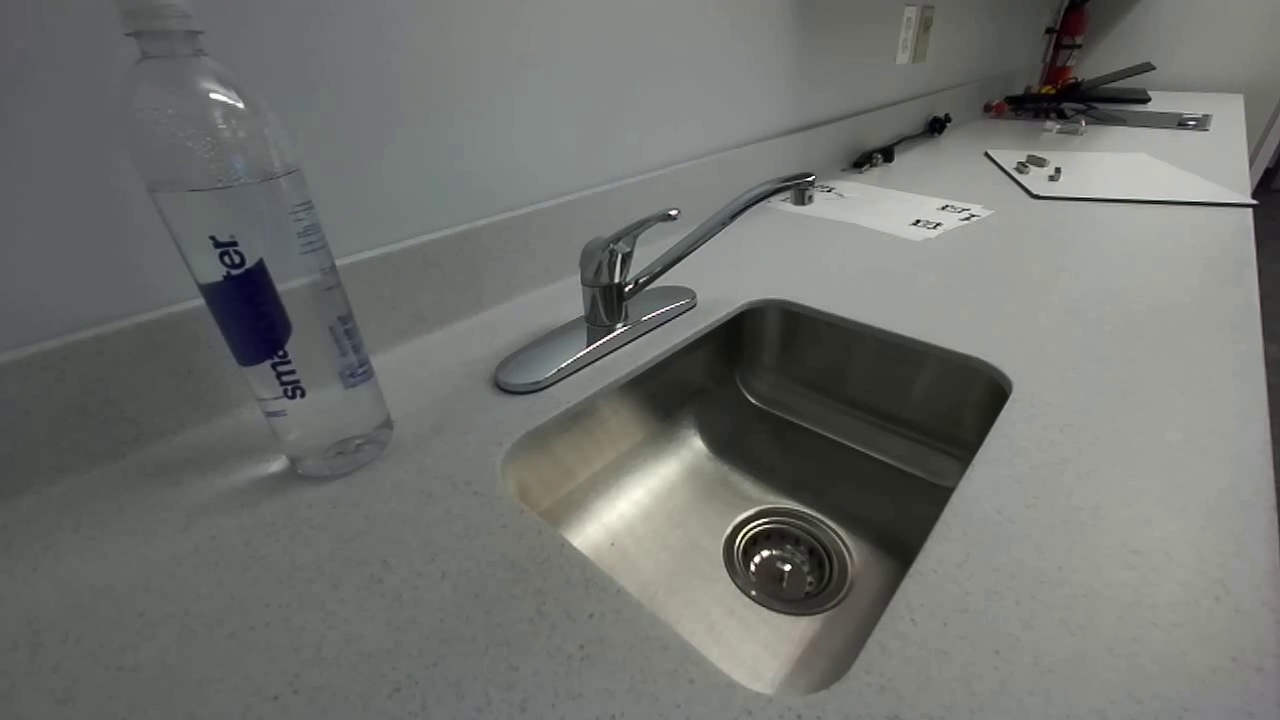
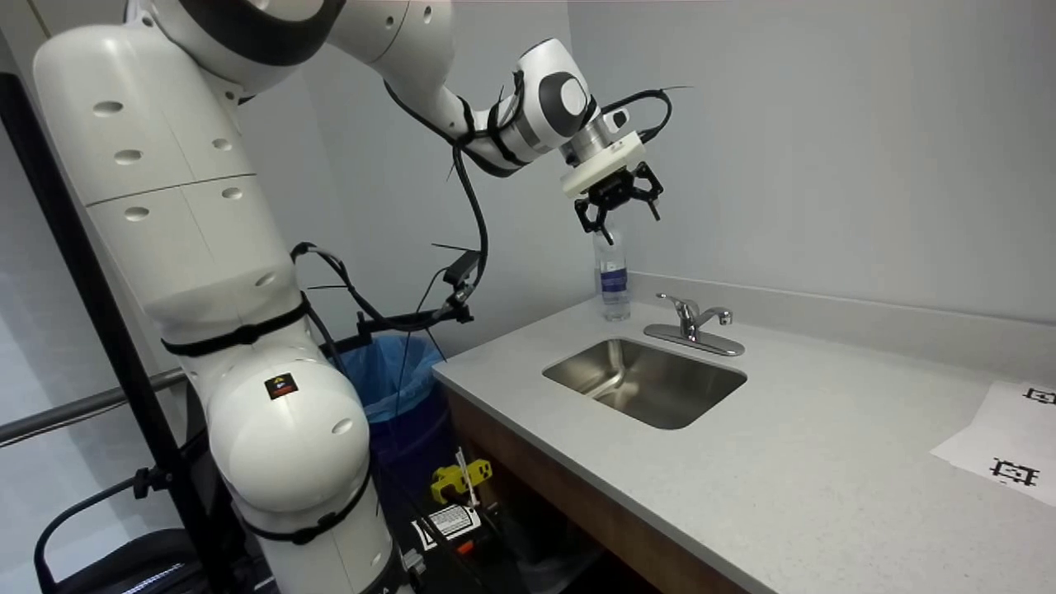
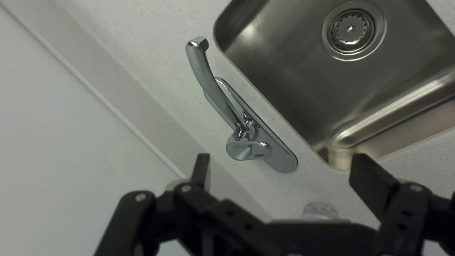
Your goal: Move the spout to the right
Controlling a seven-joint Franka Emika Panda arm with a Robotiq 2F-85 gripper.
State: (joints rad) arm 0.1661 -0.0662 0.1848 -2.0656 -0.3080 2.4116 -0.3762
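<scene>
The spout (image 1: 705, 236) is a slim, arched chrome tube with a downturned tip. It points along the wall over the countertop, beside the sink rather than over the basin. It also shows in an exterior view (image 2: 712, 314) and in the wrist view (image 3: 203, 73). The faucet's lever handle (image 1: 643, 228) sits on top of the base; it also shows in the wrist view (image 3: 249, 148). My gripper (image 2: 634, 228) is open and empty, high above the counter near the bottle, apart from the faucet. In the wrist view its fingers (image 3: 280, 157) are wide apart, below the faucet in the picture.
A clear water bottle (image 1: 250, 310) stands upright by the faucet, also in an exterior view (image 2: 615, 285); its base shows in the wrist view (image 3: 320, 209). The steel sink (image 1: 860, 365) lies in front of the faucet. Marker sheets (image 1: 870, 210) lie beyond. A wall runs behind.
</scene>
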